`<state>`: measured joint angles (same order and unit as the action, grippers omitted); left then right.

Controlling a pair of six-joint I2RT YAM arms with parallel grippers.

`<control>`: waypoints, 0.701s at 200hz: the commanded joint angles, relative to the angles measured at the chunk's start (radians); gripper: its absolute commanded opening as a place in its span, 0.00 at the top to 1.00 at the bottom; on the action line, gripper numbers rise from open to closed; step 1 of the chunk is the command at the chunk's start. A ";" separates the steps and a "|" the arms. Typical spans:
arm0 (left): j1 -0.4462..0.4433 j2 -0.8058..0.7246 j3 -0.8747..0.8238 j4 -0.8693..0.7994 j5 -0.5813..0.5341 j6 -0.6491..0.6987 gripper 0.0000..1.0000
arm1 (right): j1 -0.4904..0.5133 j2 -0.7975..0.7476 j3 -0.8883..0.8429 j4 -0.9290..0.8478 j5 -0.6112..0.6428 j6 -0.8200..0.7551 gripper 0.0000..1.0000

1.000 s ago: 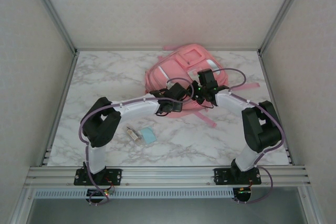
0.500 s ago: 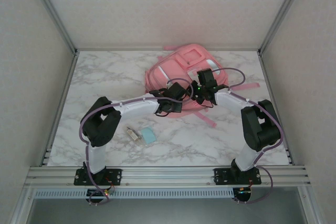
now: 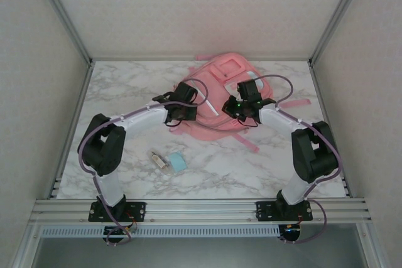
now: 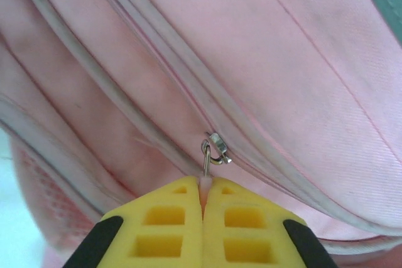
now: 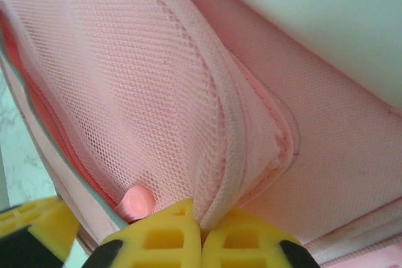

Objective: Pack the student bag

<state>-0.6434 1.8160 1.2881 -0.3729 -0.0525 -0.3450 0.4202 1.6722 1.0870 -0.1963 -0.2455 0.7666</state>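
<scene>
The student bag (image 3: 229, 67) is a large pink backpack lying at the back middle of the marble table. My left gripper (image 3: 187, 101) is over the bag's left side. In the left wrist view its yellow fingers (image 4: 169, 230) are shut on the pale pull tab of a metal zip slider (image 4: 217, 149), on a zip line running across the pink fabric (image 4: 282, 61). My right gripper (image 3: 237, 107) is on the bag's right side. Its fingers (image 5: 245, 243) are shut on a padded pink mesh edge (image 5: 217, 174) of the bag.
A small bottle-like item (image 3: 160, 159) and a light blue flat piece (image 3: 177, 162) lie on the table in front of the bag. Pink straps trail out at the front right (image 3: 248, 144) and the right (image 3: 300, 103). Frame walls enclose the table.
My left gripper has shut on the zip pull and moved left and away along the bag, with the arm swinging leftward. The right gripper has stayed shut on the bag, shifting only slightly.
</scene>
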 commanded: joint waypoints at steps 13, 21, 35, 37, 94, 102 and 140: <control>0.021 -0.077 -0.060 -0.081 0.053 0.067 1.00 | -0.083 0.036 0.114 -0.084 0.035 -0.204 1.00; 0.005 -0.105 -0.083 -0.057 0.104 0.073 1.00 | -0.095 0.070 0.159 -0.112 0.026 -0.238 1.00; -0.035 -0.144 -0.104 -0.046 0.142 0.083 1.00 | -0.115 0.129 0.239 -0.164 0.020 -0.282 1.00; -0.042 -0.149 -0.107 -0.045 0.146 0.086 1.00 | -0.119 0.136 0.251 -0.170 0.021 -0.284 1.00; -0.167 -0.165 -0.092 0.001 0.291 0.045 1.00 | -0.184 0.276 0.451 -0.199 -0.013 -0.226 1.00; -0.174 -0.149 -0.072 0.005 0.293 0.042 1.00 | -0.188 0.283 0.473 -0.207 -0.012 -0.198 0.94; -0.179 -0.061 0.047 0.021 0.272 0.027 1.00 | -0.190 0.147 0.344 -0.141 -0.009 -0.060 0.50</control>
<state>-0.7940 1.7172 1.2495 -0.3145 0.1509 -0.2996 0.2565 1.9270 1.4982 -0.4492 -0.3134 0.6064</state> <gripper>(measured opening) 0.056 0.424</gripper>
